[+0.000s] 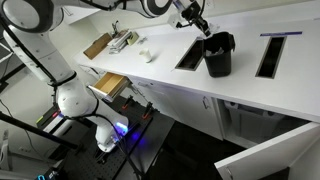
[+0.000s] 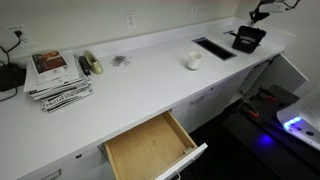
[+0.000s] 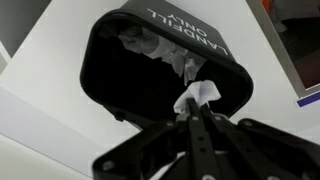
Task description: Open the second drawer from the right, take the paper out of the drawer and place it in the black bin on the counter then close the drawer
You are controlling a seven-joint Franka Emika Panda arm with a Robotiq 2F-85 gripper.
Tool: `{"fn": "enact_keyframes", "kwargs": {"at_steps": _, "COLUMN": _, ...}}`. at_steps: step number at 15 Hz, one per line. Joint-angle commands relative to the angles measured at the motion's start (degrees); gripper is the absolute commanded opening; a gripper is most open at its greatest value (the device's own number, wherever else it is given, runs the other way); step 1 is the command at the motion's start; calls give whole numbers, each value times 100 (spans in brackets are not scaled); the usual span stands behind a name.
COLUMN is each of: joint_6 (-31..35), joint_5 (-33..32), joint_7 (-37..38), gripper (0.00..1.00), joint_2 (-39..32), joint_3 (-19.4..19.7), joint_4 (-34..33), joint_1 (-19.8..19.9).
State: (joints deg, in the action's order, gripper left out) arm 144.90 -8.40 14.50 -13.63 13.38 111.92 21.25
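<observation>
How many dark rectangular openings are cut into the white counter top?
2. In an exterior view, one opening lies beside the black bin; the other opening lies on the bin's opposite side. Neither exterior view shows more on the counter.

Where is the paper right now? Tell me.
In the wrist view, the paper is pinched between the fingers at the rim of the black bin, which stands on the counter.
</observation>
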Motion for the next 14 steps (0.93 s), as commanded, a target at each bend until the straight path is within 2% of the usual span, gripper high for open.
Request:
{"fn": "enact_keyframes", "kwargs": {"at_steps": 1, "joint_6": -268, "joint_5": 255, "joint_7": -213, "gripper": 1, "joint_2": -308, "joint_3": 192, "joint_4": -405, "joint_1": -154}}
{"fn": "enact_keyframes", "kwargs": {"at_steps": 2, "joint_6": -321, "joint_5": 199, "joint_7": -162, "gripper": 24, "joint_2": -353, "joint_3": 243, "joint_4": -442, "joint_1": -182}}
{"fn": "enact_keyframes", "kwargs": {"at_steps": 3, "joint_6": -376, "joint_5": 217, "joint_7": -184, "gripper": 29, "joint_2": -385, "joint_3": 264, "joint_4": -465, "joint_1": -185}}
{"fn": "enact_keyframes", "kwargs": {"at_steps": 9, "joint_6": -904, "joint_5": 103, "joint_7": -158, "gripper": 73, "joint_2": -369, "joint_3": 381, "joint_4": -453, "joint_1": -260}}
{"fn": "enact_keyframes", "kwargs": {"at_steps": 12, "joint_6": -793, "joint_5": -88, "joint_7": -184, "gripper": 95, "joint_2": -3, "joint_3": 455, "joint_4": -44, "joint_1": -335}}
{"fn": "enact_keyframes", "kwargs": {"at_steps": 13, "joint_6": -658, "joint_5": -135, "joint_7": -257, "gripper": 100, "joint_2": 191, "joint_3": 466, "joint_4": 161, "joint_1": -335}}
{"fn": "enact_keyframes", "kwargs": {"at_steps": 14, "joint_6": -504, "joint_5": -192, "joint_7": -361, "gripper": 100, "joint_2": 437, "joint_3": 481, "joint_4": 414, "joint_1": -334}}
